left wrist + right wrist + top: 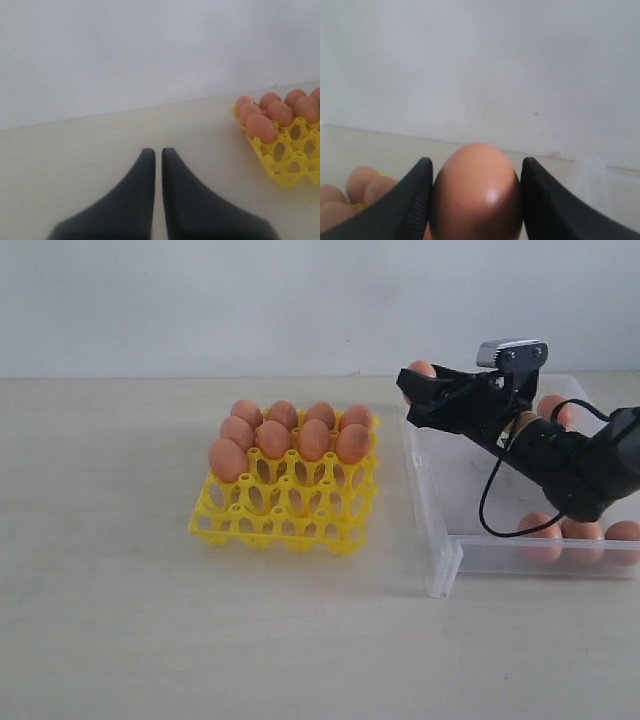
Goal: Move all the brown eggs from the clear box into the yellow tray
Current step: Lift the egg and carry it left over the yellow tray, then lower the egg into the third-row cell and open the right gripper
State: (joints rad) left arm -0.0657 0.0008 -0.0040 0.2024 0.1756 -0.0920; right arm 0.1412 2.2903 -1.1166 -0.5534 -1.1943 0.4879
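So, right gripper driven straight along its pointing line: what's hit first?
Looks free: the right gripper, holding a brown egg, aims above the eggs in the yellow tray, toward the wall. Depth unclear.

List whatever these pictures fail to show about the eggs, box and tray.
- Clear box, exterior view: right end cut off by the picture edge, and the right arm covers its middle, so remaining eggs cannot be counted.
- Yellow tray, left wrist view: partly beyond the edge.
- Held egg, right wrist view: lower part cut off; eggs behind it blurred.
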